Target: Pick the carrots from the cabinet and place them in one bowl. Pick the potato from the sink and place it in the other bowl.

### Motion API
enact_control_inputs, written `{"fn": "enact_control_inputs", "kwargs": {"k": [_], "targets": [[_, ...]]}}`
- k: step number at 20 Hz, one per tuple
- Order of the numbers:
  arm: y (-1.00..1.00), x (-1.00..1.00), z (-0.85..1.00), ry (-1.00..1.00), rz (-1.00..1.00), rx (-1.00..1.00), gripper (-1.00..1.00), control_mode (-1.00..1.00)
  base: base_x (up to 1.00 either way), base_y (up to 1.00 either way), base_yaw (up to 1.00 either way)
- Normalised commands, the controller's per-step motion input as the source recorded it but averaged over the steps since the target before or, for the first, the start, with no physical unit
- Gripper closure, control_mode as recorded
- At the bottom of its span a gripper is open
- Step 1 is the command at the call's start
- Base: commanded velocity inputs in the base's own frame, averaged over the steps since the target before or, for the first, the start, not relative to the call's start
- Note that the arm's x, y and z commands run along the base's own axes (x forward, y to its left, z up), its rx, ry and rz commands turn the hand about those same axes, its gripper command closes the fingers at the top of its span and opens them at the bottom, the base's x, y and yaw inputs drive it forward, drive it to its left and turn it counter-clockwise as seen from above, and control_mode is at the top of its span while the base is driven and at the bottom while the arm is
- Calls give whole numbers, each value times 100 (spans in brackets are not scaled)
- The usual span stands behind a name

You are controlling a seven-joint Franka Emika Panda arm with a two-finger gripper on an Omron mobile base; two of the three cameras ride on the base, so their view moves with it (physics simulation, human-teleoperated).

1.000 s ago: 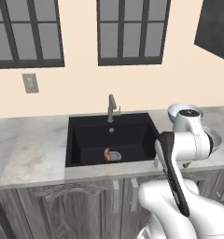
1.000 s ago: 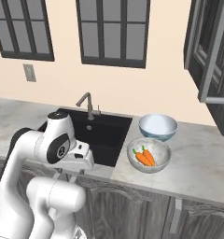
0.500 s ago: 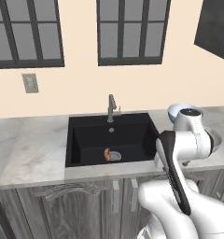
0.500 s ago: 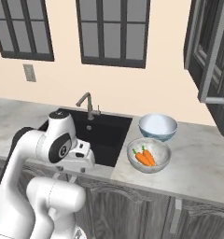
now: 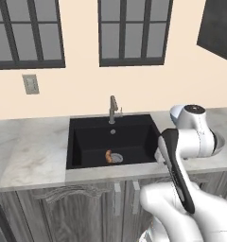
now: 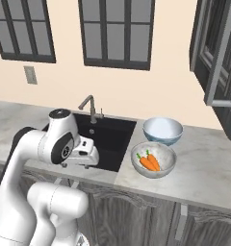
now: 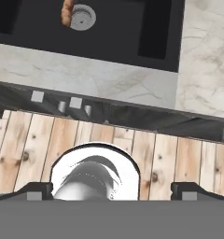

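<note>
Overhead, gripper (image 7: 112,190) spread wide, facing down, sink (image 7: 151,35) ahead.

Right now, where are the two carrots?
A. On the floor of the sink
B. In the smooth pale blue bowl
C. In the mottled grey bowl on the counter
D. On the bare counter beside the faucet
C. The right base view shows both carrots lying in the mottled grey bowl on the counter, with the pale blue bowl behind it holding nothing and only the potato in the sink.
</note>
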Motion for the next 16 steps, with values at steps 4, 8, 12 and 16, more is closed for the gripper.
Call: {"fn": "enact_control_inputs", "kwargs": {"k": [4,8,12,16], "targets": [[4,38,0,-1,0,2,-100,-100,0,0,0],[16,39,0,-1,0,4,-100,-100,0,0,0],[21,29,0,-1,0,4,-100,-100,0,0,0],[20,25,-1,0,0,3,-100,-100,0,0,0]]}}
